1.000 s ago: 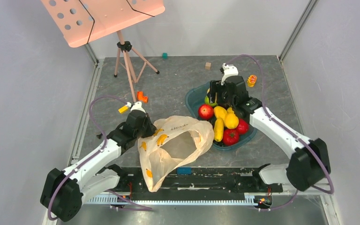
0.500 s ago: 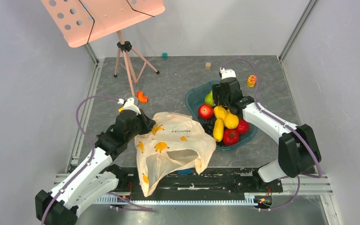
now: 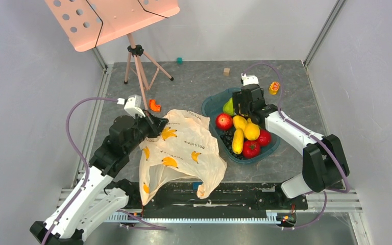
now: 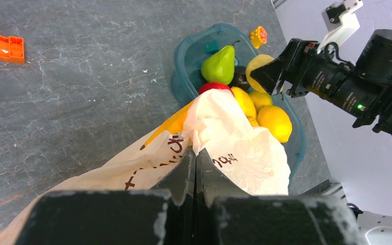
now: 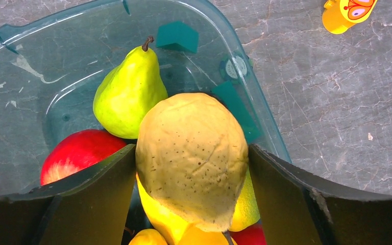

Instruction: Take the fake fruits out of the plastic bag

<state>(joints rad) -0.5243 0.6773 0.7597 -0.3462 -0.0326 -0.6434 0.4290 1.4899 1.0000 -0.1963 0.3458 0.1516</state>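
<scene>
**Bag pinched left, yellow fruit clamped right**

One plastic bag droops beside one teal tray, its fold nipped in the tightly closed left gripper, arm raised. The right gripper, low over the tray, spans a pale speckled yellow fruit, shown only by the wrist cameras. In the tray: one pear, three red fruits, three yellow fruits

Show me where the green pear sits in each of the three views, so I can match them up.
Top external: the green pear is right of centre, at the far left end of the teal tray.
Left wrist: upper middle, the pear stands stem up inside the tray.
Right wrist: left of centre, the pear lies on the tray floor.
Shared landmark: the teal tray, which is around the pear in every view.
</scene>
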